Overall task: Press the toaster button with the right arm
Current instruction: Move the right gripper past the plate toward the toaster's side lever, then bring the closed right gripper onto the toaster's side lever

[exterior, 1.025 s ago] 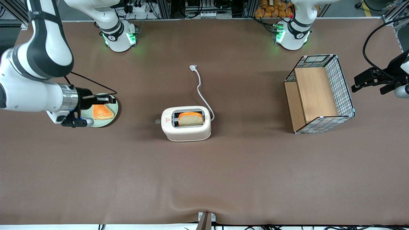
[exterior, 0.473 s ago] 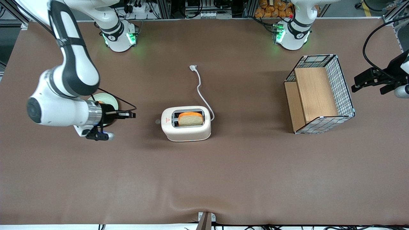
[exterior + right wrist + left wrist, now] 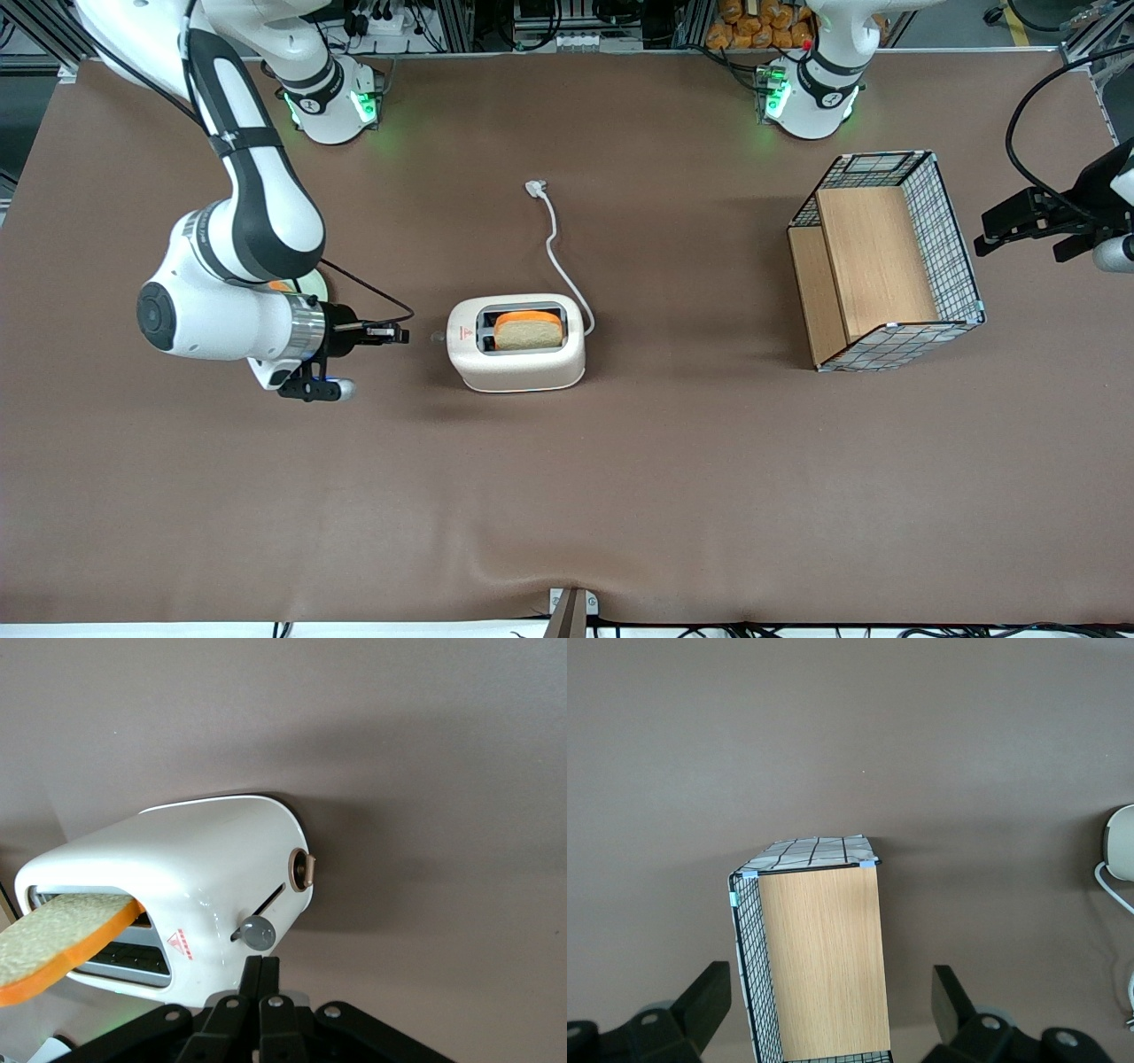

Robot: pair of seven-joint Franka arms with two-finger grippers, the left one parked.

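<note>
Right arm's hand [image 3: 397, 334], fingers pressed together and empty, sits just beside the toaster button [image 3: 437, 337] on the toaster [image 3: 516, 343] mid-tabletop [image 3: 567, 496]; off-line push may slip off or shove the toaster.

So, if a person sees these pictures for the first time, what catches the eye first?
The white toaster at the table's middle, a bread slice standing in its slot. Beside it, the right arm aims its shut gripper at the toaster button, not touching yet. A wire-and-wood basket lies toward the parked arm's end.
</note>
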